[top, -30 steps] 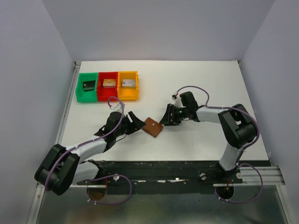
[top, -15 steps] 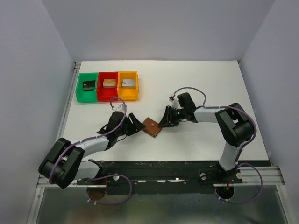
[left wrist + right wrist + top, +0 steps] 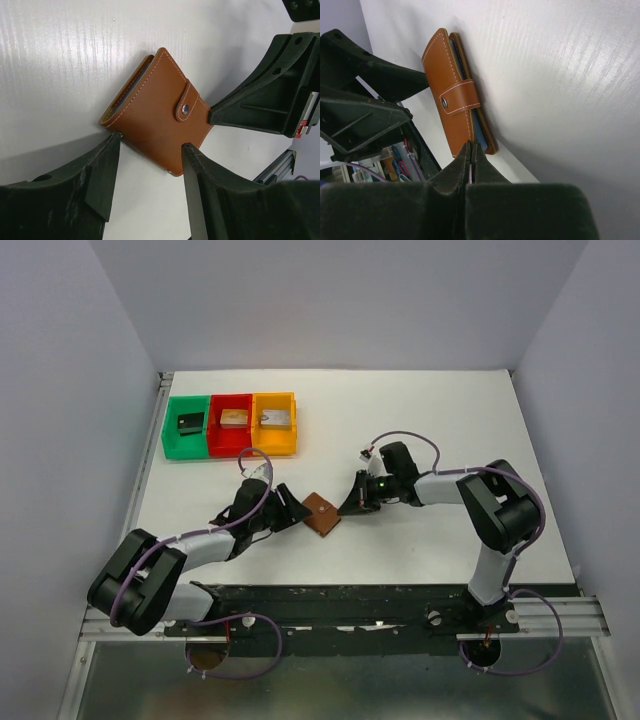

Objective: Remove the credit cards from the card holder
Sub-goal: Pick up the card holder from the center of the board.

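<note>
The small brown leather card holder (image 3: 321, 514) lies snapped shut on the white table (image 3: 420, 420), between both grippers. Over the last second both have closed in on it. The left gripper (image 3: 292, 510), fingers spread, straddles one corner. The right gripper (image 3: 352, 502), fingers pressed together, pinches the opposite edge. The green plastic bin (image 3: 187, 400) holds a black block (image 3: 190, 424). The red bin (image 3: 231, 400) holds a tan block, the orange bin (image 3: 273, 397) a silvery one.

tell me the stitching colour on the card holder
Pale cream, along the edges of the brown card holder; clearest in the left wrist view.
</note>
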